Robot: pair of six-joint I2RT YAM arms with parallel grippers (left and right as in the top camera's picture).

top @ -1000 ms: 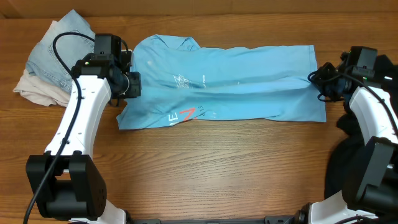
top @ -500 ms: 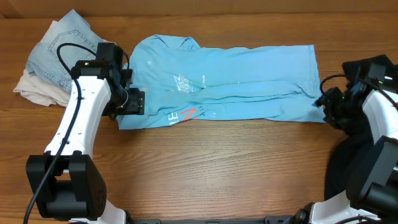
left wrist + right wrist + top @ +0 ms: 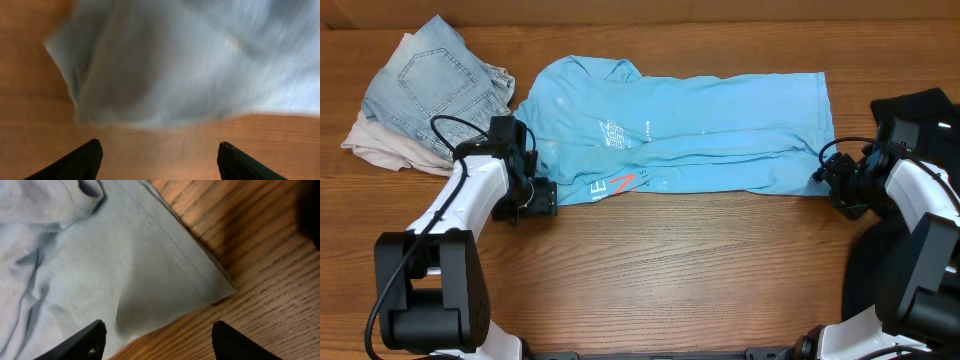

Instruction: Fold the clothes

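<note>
Left gripper [image 3: 159, 152] and right gripper [image 3: 157, 330] have slid to the T-shirt [image 3: 720, 140] (sky-blue) near corners; both stand open, empty.

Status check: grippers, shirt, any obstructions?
Left gripper: jaws open, empty, by near-left corner. Right gripper: same, near-right corner. Blue T-shirt flat, partly folded. Denim shorts far-left, not in the way.

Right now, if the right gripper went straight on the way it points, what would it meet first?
Most likely the sky-blue T-shirt: its hemmed corner lies just ahead of the open right gripper, flat on the wooden table. Height is unclear, so it may skim over the cloth.
</note>
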